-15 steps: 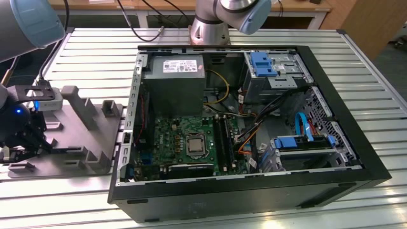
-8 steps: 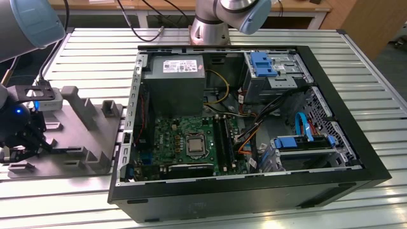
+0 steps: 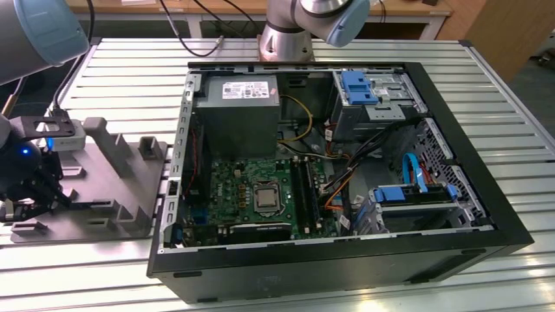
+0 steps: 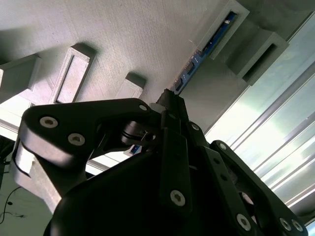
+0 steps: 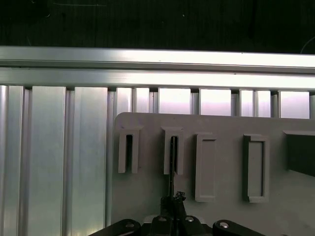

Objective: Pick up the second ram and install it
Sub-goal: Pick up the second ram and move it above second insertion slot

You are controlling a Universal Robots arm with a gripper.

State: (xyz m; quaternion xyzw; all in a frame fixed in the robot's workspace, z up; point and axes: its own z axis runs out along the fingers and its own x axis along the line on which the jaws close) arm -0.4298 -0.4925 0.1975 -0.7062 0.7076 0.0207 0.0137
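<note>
In the exterior view an open computer case (image 3: 347,263) was seen on the slatted counter (image 3: 130,65). A grey slotted holder (image 3: 104,175) was laid near the counter's edge at the exterior view's left. The second ram (image 4: 193,64) was made out in both wrist views as a thin, dark stick with a blue tinge, stood on edge in one of the holder's slots. The jaws were drawn narrow, and the stick's near end appeared to be pinched between them.
</note>
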